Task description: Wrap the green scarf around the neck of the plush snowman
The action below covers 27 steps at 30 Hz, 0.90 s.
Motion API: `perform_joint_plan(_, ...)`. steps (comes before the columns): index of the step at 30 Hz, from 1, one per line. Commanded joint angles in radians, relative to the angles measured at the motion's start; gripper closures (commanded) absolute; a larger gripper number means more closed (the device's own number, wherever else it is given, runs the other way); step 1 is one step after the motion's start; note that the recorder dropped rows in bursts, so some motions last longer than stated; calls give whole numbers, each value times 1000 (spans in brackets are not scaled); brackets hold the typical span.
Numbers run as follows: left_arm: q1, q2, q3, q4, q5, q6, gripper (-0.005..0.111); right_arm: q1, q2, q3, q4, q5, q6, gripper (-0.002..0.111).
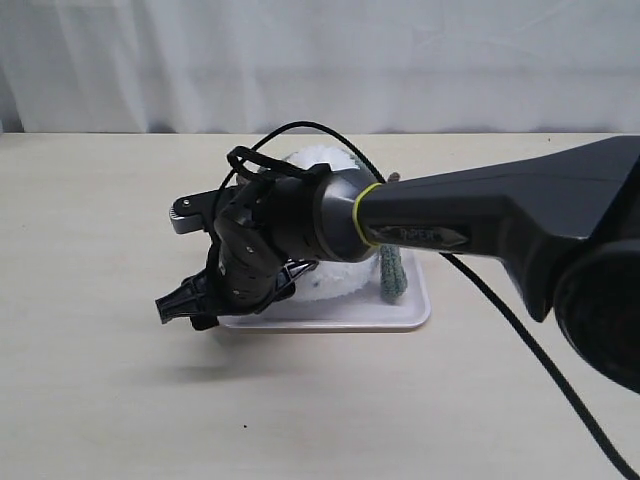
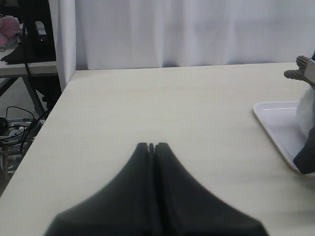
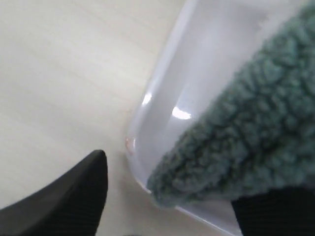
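Observation:
The plush snowman sits on a white tray, mostly hidden behind my right arm. In the left wrist view its brown twig arm and white body show at the edge. The green scarf hangs down the snowman's side onto the tray. My right gripper reaches across to the tray's front left corner. In the right wrist view its jaws stand open, with the fuzzy scarf end lying between them on the tray rim. My left gripper is shut and empty over bare table.
A black cable trails from the right arm across the table. A white curtain hangs behind the table. In the left wrist view the table's edge drops off to a floor with cables and a stand.

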Motion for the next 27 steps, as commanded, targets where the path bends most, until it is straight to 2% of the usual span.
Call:
perform_joint_plan(1,2,-3,3,0,-13,-2,107,4,2,5,-24,-28,3,58)
perform_joint_plan(3,2,-3,3,0,-13,-2,107,4,2,5,-38,-22,3,67)
perform_joint_plan(8,2,-3,3,0,-13,-2,107,6,2,5,-84,18,-2,101)
perform_joint_plan(9,2,-3,3,0,-13,-2,107,6,2,5,-96,29,-2,104)
perform_joint_plan(21,2,-3,3,0,-13,-2,107,26,-89,5,-91,271,-154,104)
perform_joint_plan(27,2,-3,3,0,-13,-2,107,29,-126,5,-114,467,-248,104)
